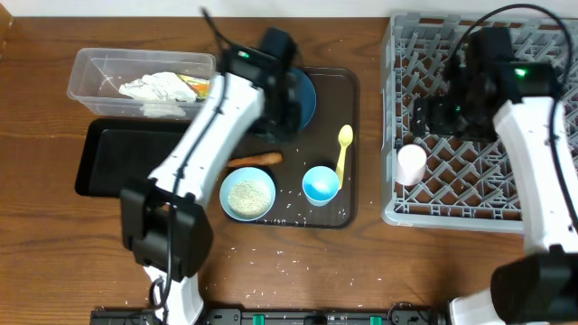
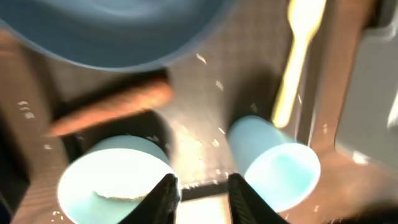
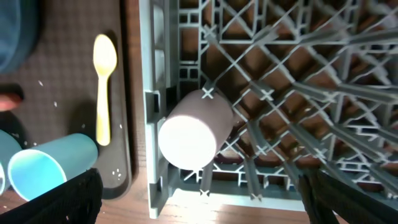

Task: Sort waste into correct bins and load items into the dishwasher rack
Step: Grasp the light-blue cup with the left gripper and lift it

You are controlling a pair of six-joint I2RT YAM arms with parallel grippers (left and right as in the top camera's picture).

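The rack is matt grey plastic; the table, grained wood.

pink cup: standing in the grey rack, just ahead of the wide-spread right gripper.
light-blue cup: upright, just ahead-right of the left gripper.
bowl: holds rice, just ahead-left.
carrot, dark-blue plate: farther ahead.
yellow spoon: beyond the light-blue cup.

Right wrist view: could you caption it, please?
Pink cup sits in the rack, fingers open; spoon and blue cup on the tray.
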